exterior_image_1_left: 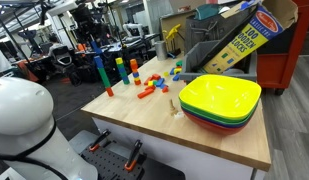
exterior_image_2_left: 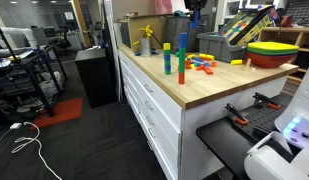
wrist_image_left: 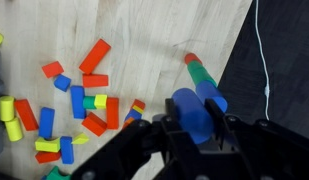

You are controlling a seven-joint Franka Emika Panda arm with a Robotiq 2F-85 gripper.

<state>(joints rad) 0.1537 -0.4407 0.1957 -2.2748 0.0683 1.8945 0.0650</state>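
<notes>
Gripper [wrist_image_left: 197, 123] clenched on blue wooden cylinder [wrist_image_left: 191, 106], above and slightly to one side of upright blue-green-red block tower [wrist_image_left: 200, 76]; tower's long axis vertical beneath it.

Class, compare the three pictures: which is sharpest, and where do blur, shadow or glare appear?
Wrist view: scattered blocks fairly sharp, the gripper dark and soft around the blue block. Both exterior views: even indoor light, stacked bowls crisp, white robot base soft up close.

A lab or workshop is shown: equipment racks [exterior_image_2_left: 22, 75] and loose cables [exterior_image_2_left: 24, 140] are seen on the floor at left, and a red tool cabinet [exterior_image_1_left: 284, 60] stands beyond the drawered table [exterior_image_1_left: 224, 140].
</notes>
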